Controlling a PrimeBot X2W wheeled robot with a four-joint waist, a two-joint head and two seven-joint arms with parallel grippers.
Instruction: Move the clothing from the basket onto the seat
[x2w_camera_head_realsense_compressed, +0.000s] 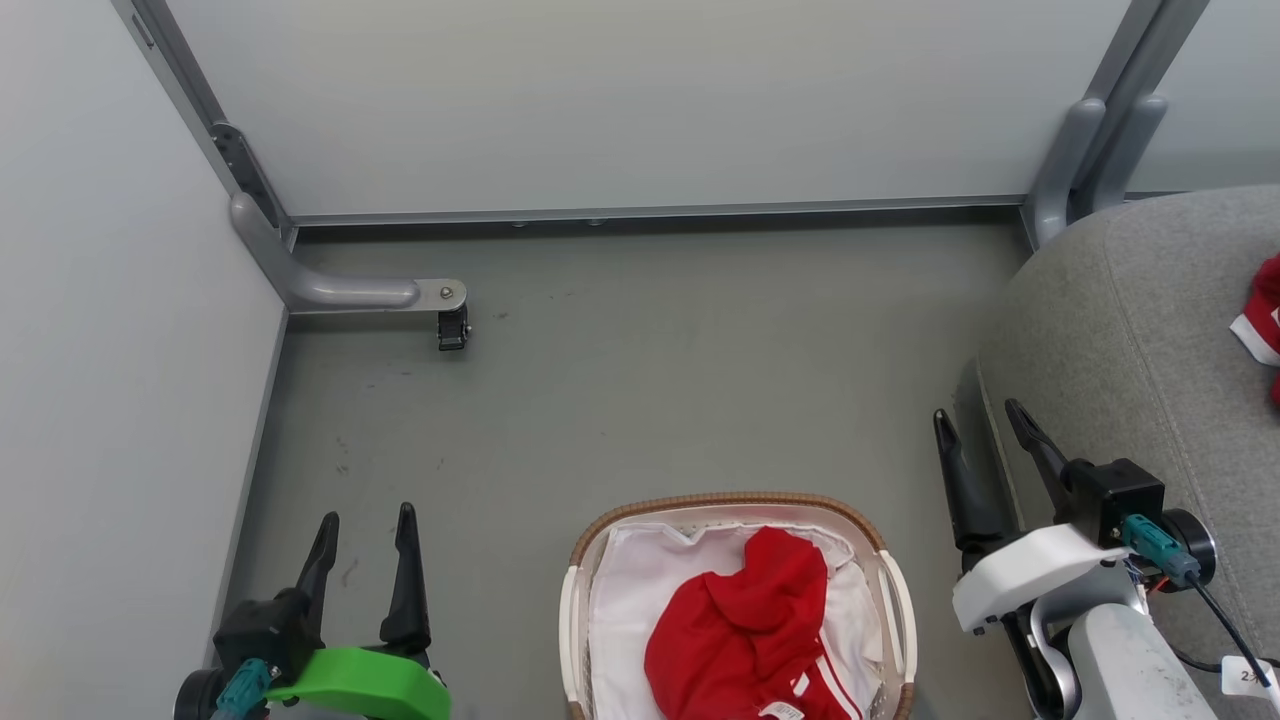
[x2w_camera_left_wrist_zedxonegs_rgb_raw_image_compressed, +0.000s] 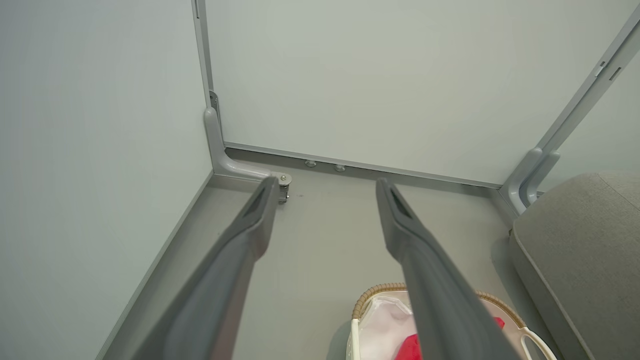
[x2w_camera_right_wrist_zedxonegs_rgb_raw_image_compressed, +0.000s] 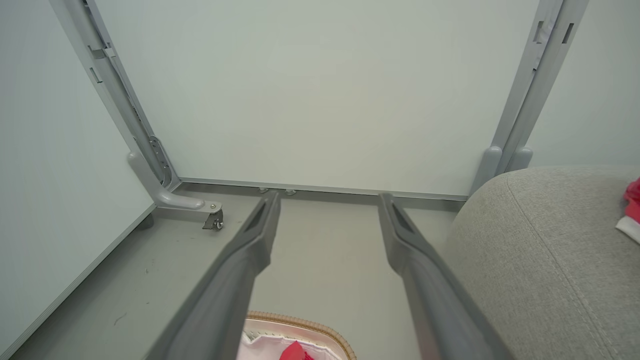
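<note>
1. Hovering at the lower left, the left gripper (x2w_camera_head_realsense_compressed: 367, 515) has its jaws wide with nothing between them, over bare floor (x2w_camera_head_realsense_compressed: 650, 380), apart from the basket (x2w_camera_head_realsense_compressed: 735, 500)
2. In the middle, the basket stands on the floor, a red garment (x2w_camera_head_realsense_compressed: 740, 620) heaped on its white liner (x2w_camera_head_realsense_compressed: 630, 590), between both grippers and touched by neither
3. At the right, the right gripper (x2w_camera_head_realsense_compressed: 976, 412) is likewise wide and empty, beside the grey seat (x2w_camera_head_realsense_compressed: 1120, 330), where another red piece (x2w_camera_head_realsense_compressed: 1262, 320) lies at the far right edge
</note>
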